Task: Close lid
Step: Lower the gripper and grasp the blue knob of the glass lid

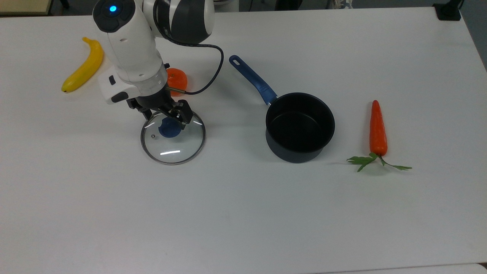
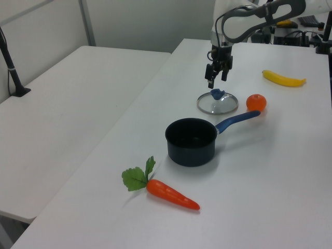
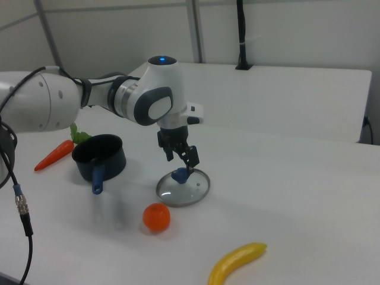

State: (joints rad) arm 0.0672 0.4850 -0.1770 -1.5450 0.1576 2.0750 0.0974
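The lid [image 1: 174,147] lies flat on the white table, clear glass with a metal rim and a blue knob [image 1: 169,129]. It also shows in the left view [image 2: 218,106] and the right view [image 3: 185,190]. My gripper [image 1: 165,117] hangs open just above the knob [image 3: 180,174], one finger on each side of it, touching nothing. The left view has the gripper [image 2: 217,81] a little above the lid, and the right view [image 3: 182,160] agrees. A dark pot [image 1: 295,154] with a blue handle [image 1: 253,78] stands open at the top view's right of the lid.
An orange [image 1: 177,80] sits just behind the lid, partly hidden by the arm. A banana [image 1: 81,70] lies at the top view's far left and a carrot [image 1: 377,129] beyond the pot. Bare table lies between lid and pot.
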